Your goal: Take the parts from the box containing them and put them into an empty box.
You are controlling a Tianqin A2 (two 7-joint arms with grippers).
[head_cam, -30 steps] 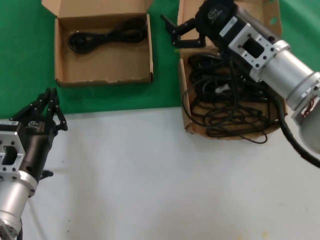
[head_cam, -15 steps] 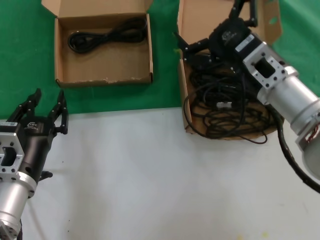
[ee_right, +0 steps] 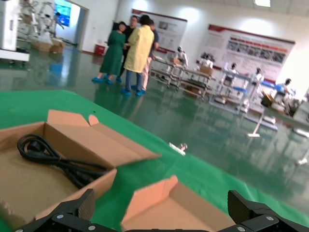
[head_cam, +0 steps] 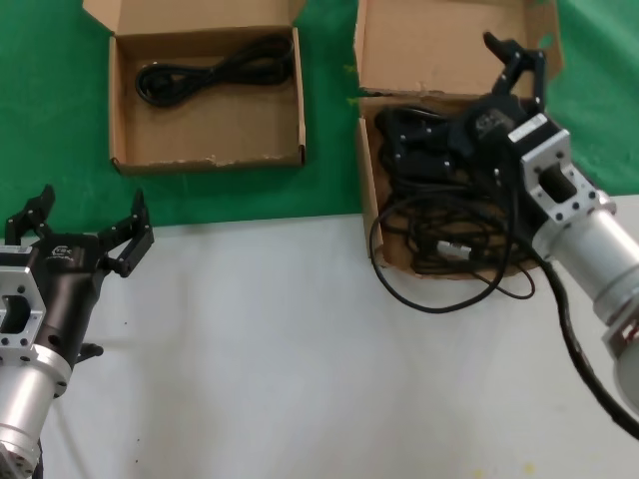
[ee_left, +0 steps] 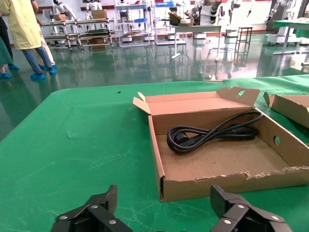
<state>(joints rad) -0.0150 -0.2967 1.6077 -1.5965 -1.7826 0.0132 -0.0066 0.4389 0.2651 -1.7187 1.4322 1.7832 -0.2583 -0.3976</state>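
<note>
Two boxes are sitting side by side on the green cloth (head_cam: pixel 329 150) toward the back. The smaller box (head_cam: pixel 207 152) is lying to the left with one coiled cable (head_cam: pixel 215 70) inside it, toward its rear wall. The larger box (head_cam: pixel 371 190) is sitting to the right, packed with a tangle of cables (head_cam: pixel 449 215), and one loop is spilling over its front wall onto the white table (head_cam: pixel 319 349) in front. The right gripper (head_cam: pixel 469 95) is hanging over the rear part of that box. The left gripper (head_cam: pixel 78 222) is sitting in front of the smaller box, at the cloth's front edge.
</note>
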